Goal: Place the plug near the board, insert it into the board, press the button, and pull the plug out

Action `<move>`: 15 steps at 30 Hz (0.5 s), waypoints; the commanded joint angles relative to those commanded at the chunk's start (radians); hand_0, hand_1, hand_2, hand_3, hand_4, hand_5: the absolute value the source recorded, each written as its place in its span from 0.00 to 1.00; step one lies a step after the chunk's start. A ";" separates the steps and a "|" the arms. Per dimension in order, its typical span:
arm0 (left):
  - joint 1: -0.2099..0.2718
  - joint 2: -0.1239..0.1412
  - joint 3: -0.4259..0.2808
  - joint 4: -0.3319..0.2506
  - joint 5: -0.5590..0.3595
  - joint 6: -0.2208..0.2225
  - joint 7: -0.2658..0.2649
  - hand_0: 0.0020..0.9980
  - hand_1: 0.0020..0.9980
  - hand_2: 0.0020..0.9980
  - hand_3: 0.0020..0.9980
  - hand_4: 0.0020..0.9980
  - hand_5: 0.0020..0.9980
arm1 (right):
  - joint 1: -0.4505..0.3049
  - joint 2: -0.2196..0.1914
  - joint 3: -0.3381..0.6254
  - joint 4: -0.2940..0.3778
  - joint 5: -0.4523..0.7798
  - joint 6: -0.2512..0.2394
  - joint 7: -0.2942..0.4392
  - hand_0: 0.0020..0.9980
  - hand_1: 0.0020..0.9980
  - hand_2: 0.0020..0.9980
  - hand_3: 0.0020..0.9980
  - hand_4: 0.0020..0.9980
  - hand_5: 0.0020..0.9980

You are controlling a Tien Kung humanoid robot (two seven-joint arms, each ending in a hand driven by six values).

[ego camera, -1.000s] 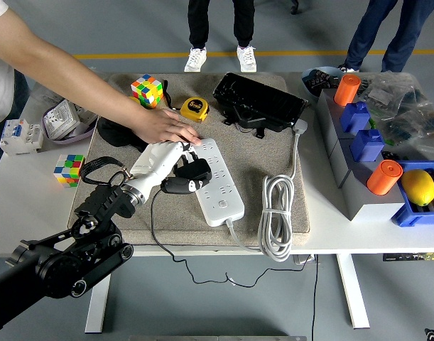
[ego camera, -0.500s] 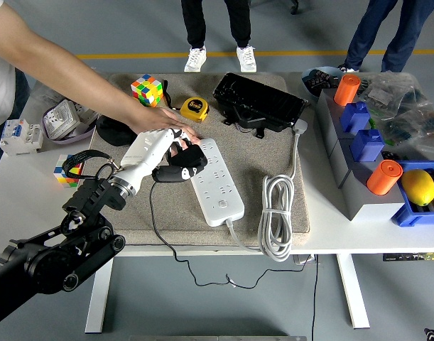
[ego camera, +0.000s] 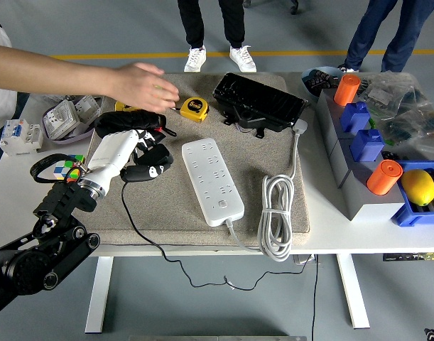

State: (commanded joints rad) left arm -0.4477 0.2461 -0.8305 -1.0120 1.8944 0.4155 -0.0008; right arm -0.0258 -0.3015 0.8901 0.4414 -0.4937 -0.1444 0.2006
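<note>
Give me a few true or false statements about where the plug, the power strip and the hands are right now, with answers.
1. The left hand holds the black plug. True.
2. The plug sits in the white power strip. False: it is off to the strip's left, apart from it.
3. A person's hand presses on the strip. False: it is raised near the yellow tape measure.
4. The strip's coiled white cable lies to its right. True.

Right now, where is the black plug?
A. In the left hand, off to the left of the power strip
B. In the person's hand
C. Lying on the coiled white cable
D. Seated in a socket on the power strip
A: the left hand grips the black plug clear of the white power strip, whose sockets show empty.
</note>
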 joint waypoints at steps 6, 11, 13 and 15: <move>0.001 -0.004 0.008 0.031 -0.001 -0.002 -0.005 0.27 0.41 0.43 0.53 0.79 0.22 | 0.000 -0.001 -0.002 0.001 0.000 0.000 0.000 0.60 0.60 0.54 0.55 0.76 0.22; 0.007 -0.004 0.011 0.038 -0.001 -0.003 -0.011 0.29 0.43 0.45 0.53 0.87 0.26 | -0.003 0.000 -0.004 0.000 0.001 0.000 0.001 0.60 0.60 0.54 0.55 0.76 0.22; 0.006 -0.005 0.009 0.040 -0.001 -0.005 -0.011 0.29 0.43 0.45 0.53 0.87 0.26 | -0.003 0.001 -0.001 0.000 0.000 0.000 0.001 0.60 0.60 0.54 0.55 0.76 0.22; 0.005 -0.005 0.010 0.043 0.003 -0.004 -0.013 0.31 0.44 0.45 0.53 0.98 0.34 | -0.003 0.001 0.001 0.000 0.000 0.000 0.001 0.60 0.60 0.54 0.55 0.76 0.22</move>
State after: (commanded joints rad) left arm -0.4429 0.2408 -0.8203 -0.9695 1.8974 0.4118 -0.0134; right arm -0.0284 -0.3000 0.8911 0.4418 -0.4940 -0.1442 0.2014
